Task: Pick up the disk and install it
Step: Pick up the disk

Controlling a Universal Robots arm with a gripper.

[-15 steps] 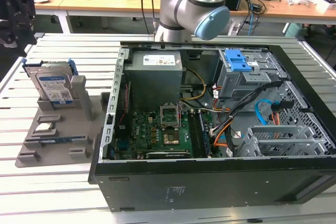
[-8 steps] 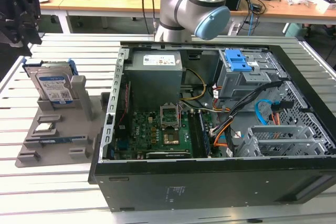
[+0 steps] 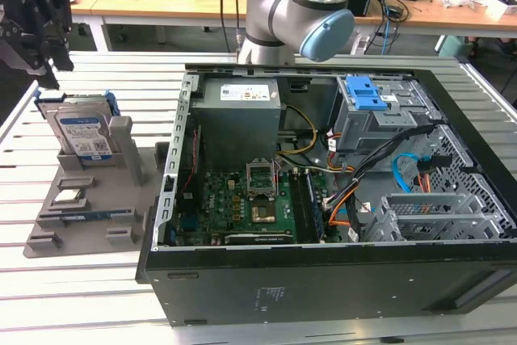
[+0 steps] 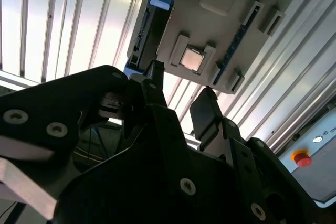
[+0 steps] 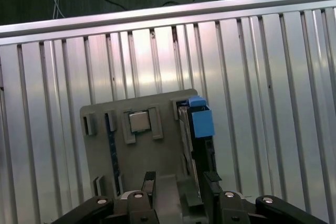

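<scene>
Gripper [image 5: 180, 177]: fingers spread apart, holding nothing, hanging above the disk without touching it.
Disk [image 3: 81, 131]: stands on edge in the gray holder [image 5: 163, 153], to the exterior view's left of the open computer case [image 3: 323, 288].
Bad line-up: in the first wrist view one finger [image 5: 211, 179] seems to sit over the disk's edge, so it may hit the blue rail [image 5: 201, 121] instead of passing beside it.
Slip: a shallow pinch on smooth metal could let the disk tilt.
Neighbour: the chip [image 5: 139, 121] lies near; a stray finger could knock it.

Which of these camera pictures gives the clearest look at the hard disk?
The exterior view: the disk stands in its grey holder, labelled face toward the camera. In both wrist views the disk is edge-on, showing mostly its blue bracket.
</scene>
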